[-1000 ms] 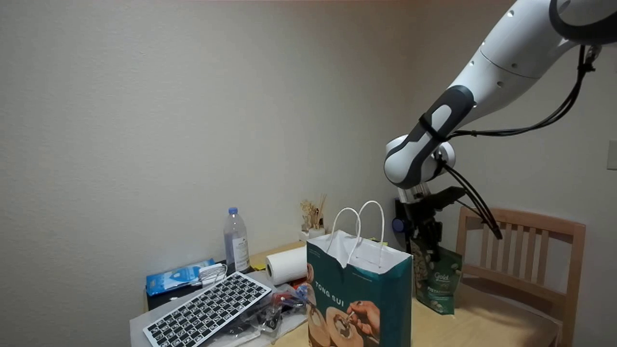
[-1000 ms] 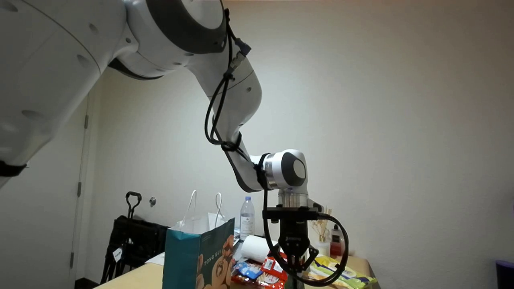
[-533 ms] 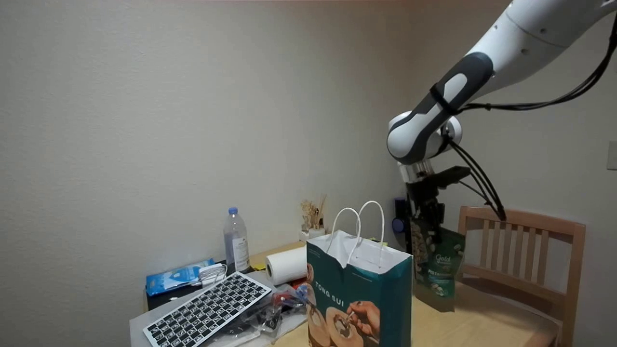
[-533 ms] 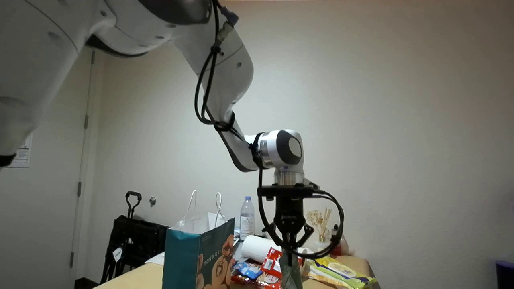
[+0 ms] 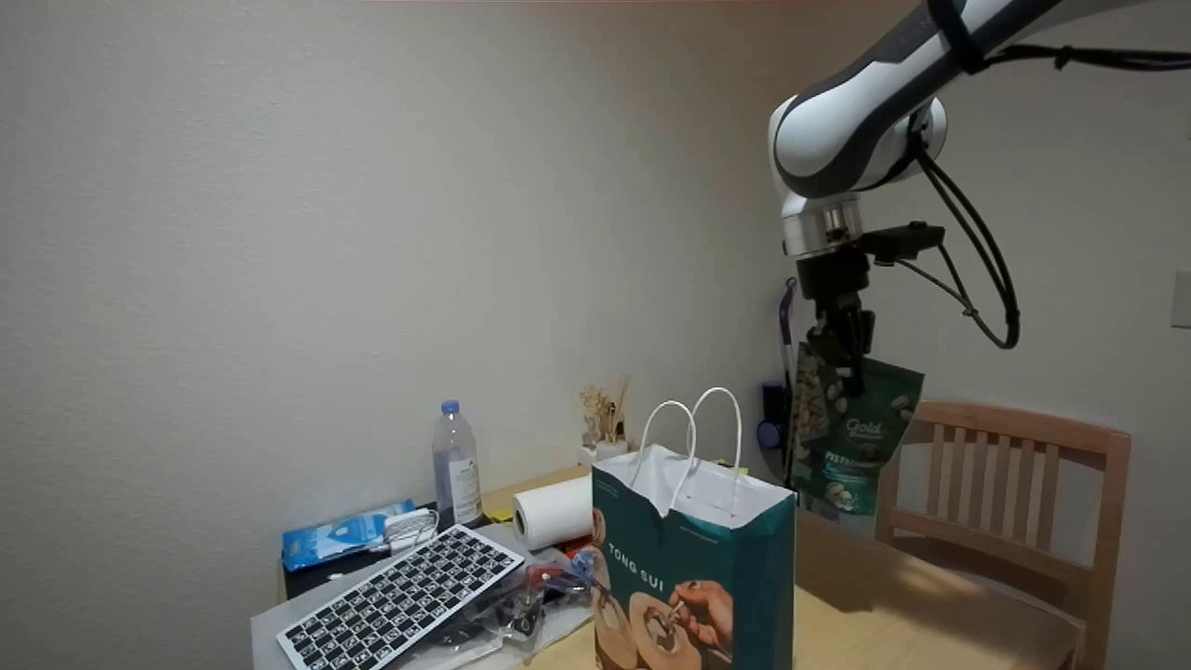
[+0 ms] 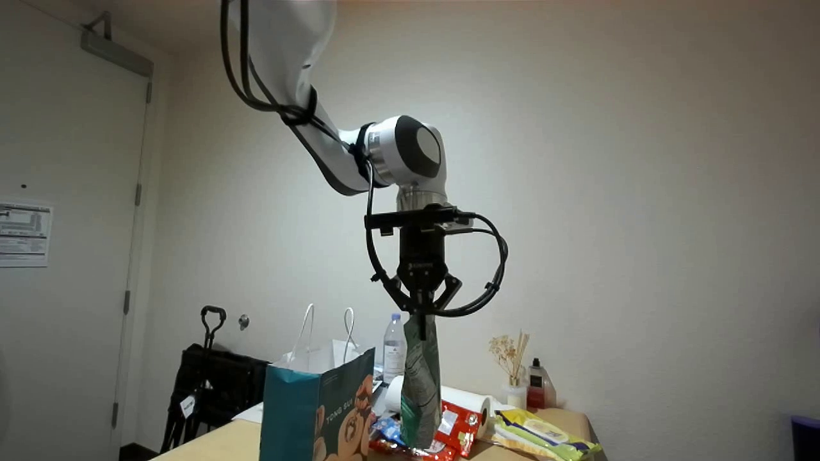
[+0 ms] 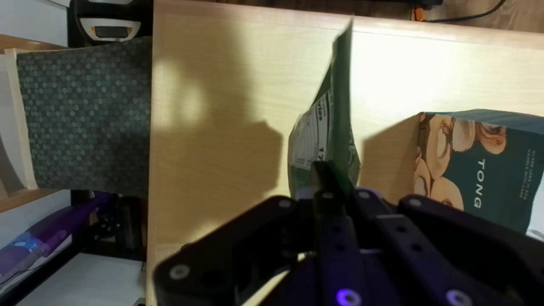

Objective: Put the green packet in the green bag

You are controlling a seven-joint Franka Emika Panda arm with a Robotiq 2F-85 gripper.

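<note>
Bag: stood mouth-up, likely for filling from above.
Packet: held over the table, beside the bag.
Claw: clamped on the packet's top, presumably so it can be lowered bottom-first.

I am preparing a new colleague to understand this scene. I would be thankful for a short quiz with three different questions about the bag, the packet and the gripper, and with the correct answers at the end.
1. Fill in the gap: The front of the green bag carries the white words "____ ____".
2. Choose one: The gripper is closed on
a) the blue-capped bottle
b) the white roll
c) the green packet
3. True or false: The green packet is already inside the green bag.

Key:
1. TONG SUI
2. c
3. False; it hangs from the gripper, outside the green bag.
</note>
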